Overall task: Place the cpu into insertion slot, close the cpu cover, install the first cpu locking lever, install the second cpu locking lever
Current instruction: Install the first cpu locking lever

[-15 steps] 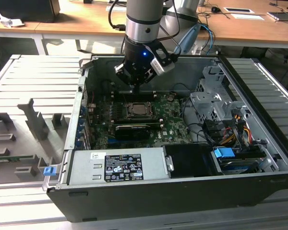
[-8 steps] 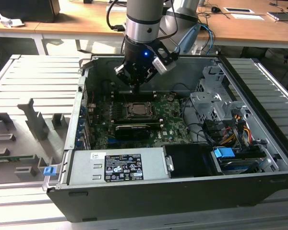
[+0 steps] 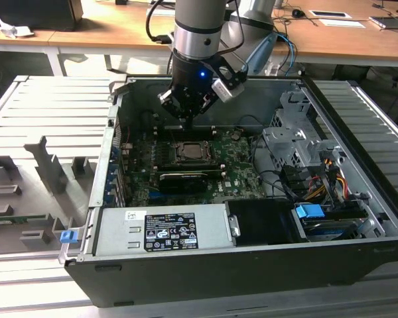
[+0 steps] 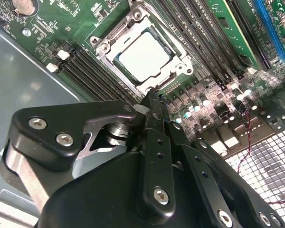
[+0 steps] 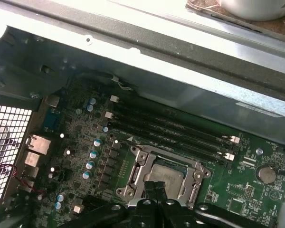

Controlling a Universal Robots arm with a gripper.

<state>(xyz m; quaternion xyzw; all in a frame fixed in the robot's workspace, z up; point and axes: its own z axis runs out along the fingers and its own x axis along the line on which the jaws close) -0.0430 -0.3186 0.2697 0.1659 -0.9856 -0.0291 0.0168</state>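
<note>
Desks [image 3: 119, 30] behind, cpu cover [image 4: 180, 61] down, pincer [image 4: 151, 99] closed

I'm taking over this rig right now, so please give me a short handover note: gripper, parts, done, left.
Gripper: shut, its tip at the socket's edge, beside the cpu cover.
cpu: seated in the insertion slot, with the cover lying flat over it.
Done: cpu placed, cover closed.
Left: both locking levers. I cannot tell whether either is latched.
</note>
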